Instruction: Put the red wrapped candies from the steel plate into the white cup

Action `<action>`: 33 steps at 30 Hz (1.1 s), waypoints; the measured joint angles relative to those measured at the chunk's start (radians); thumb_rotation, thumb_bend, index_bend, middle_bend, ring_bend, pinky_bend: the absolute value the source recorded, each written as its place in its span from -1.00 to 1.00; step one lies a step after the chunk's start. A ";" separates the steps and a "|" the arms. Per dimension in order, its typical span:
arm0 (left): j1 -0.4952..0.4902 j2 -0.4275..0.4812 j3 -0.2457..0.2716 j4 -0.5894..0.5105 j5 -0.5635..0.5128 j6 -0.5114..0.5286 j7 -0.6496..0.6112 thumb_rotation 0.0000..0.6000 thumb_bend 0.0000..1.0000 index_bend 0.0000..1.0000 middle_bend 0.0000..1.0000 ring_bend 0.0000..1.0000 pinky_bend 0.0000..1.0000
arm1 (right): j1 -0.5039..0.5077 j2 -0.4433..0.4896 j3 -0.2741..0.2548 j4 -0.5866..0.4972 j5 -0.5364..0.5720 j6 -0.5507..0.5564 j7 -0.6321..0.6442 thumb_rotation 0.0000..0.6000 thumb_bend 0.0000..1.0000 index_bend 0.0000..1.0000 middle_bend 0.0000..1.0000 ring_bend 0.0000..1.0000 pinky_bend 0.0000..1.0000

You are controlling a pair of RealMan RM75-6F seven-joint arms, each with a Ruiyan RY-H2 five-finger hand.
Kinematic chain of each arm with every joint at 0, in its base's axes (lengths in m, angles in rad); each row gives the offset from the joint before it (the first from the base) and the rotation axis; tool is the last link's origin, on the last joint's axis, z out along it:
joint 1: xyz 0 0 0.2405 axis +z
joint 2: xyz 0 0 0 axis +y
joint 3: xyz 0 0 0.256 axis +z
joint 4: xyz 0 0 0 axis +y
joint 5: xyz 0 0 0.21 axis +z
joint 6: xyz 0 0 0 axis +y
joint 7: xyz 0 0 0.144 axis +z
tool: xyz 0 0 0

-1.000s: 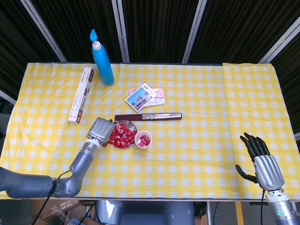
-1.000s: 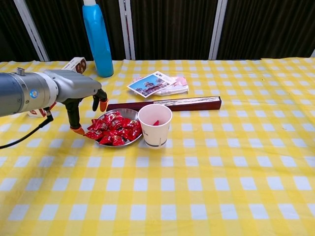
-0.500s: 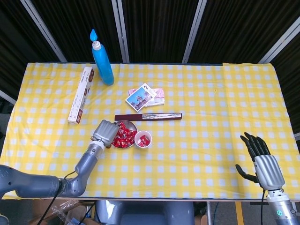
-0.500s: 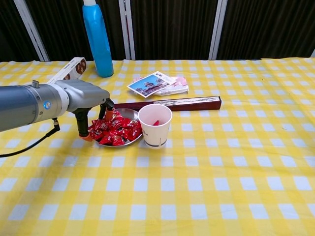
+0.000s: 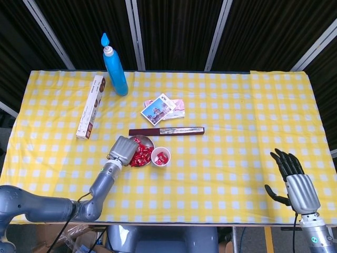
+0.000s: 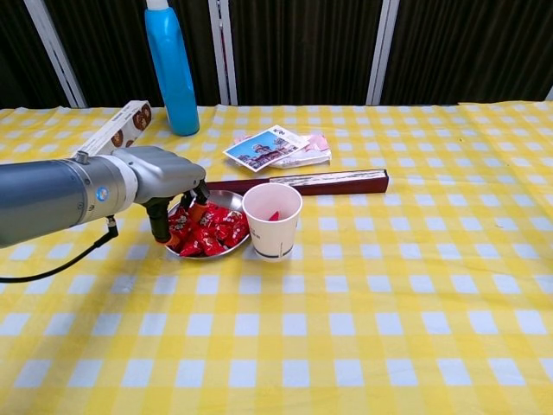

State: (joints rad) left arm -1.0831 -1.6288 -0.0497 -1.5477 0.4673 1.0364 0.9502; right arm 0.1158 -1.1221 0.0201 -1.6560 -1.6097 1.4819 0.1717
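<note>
A small steel plate [image 6: 226, 197] holds a heap of red wrapped candies [image 6: 212, 234], also seen from above as red wrapped candies [image 5: 140, 154]. The white cup [image 6: 271, 221] stands touching the plate's right side, with red candy [image 5: 160, 156] inside it. My left hand [image 6: 168, 183] hangs over the plate's left half, palm down. Its fingertips [image 6: 197, 210] reach into the pile, spread apart; I see no candy lifted. In the head view the left hand [image 5: 122, 150] covers the plate's left rim. My right hand [image 5: 293, 180] is open over the table's front right, holding nothing.
A blue bottle [image 5: 115, 69] stands at the back left. A long white box [image 5: 90, 106] lies left of the plate. A dark wooden case [image 5: 166, 130] lies just behind plate and cup, with printed cards [image 5: 159, 109] further back.
My left hand has moved right, from beside the plate to over it, and its fingers have come down into the candies. The right hand has not moved.
</note>
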 measured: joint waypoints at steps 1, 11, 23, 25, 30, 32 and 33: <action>0.001 -0.002 -0.001 0.002 0.003 0.001 -0.002 1.00 -0.17 0.03 0.17 0.76 0.95 | 0.000 0.000 0.000 0.000 0.000 0.000 0.001 1.00 -0.22 -1.00 -1.00 -1.00 -1.00; 0.012 -0.004 -0.005 0.010 0.025 0.006 -0.017 1.00 -0.11 0.13 0.28 0.77 0.95 | 0.000 -0.002 0.000 0.001 -0.001 0.000 0.002 1.00 -0.22 -1.00 -1.00 -1.00 -1.00; 0.020 0.035 -0.033 -0.019 0.047 0.023 -0.036 1.00 -0.11 0.13 0.29 0.77 0.95 | 0.000 -0.003 0.000 0.002 0.000 0.000 0.001 1.00 -0.22 -1.00 -1.00 -1.00 -1.00; 0.020 0.048 -0.041 -0.034 0.052 0.029 -0.039 1.00 -0.11 0.13 0.29 0.77 0.95 | 0.000 -0.003 0.000 0.002 -0.001 0.000 0.000 1.00 -0.22 -1.00 -1.00 -1.00 -1.00; 0.021 0.094 -0.059 -0.095 0.075 0.049 -0.047 1.00 -0.11 0.13 0.29 0.77 0.95 | 0.000 -0.003 0.000 0.003 -0.002 0.002 -0.001 1.00 -0.22 -1.00 -1.00 -1.00 -1.00; 0.022 0.117 -0.067 -0.129 0.088 0.060 -0.050 1.00 -0.11 0.14 0.29 0.77 0.95 | 0.000 -0.003 0.001 0.002 -0.002 0.002 -0.001 1.00 -0.23 -1.00 -1.00 -1.00 -1.00; 0.022 0.126 -0.071 -0.144 0.094 0.064 -0.051 1.00 -0.11 0.13 0.29 0.77 0.95 | 0.000 -0.003 0.001 0.002 -0.001 0.002 -0.002 1.00 -0.23 -1.00 -1.00 -1.00 -1.00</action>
State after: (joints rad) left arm -1.0616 -1.5023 -0.1209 -1.6914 0.5615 1.1003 0.8993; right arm 0.1155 -1.1253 0.0208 -1.6535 -1.6110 1.4836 0.1700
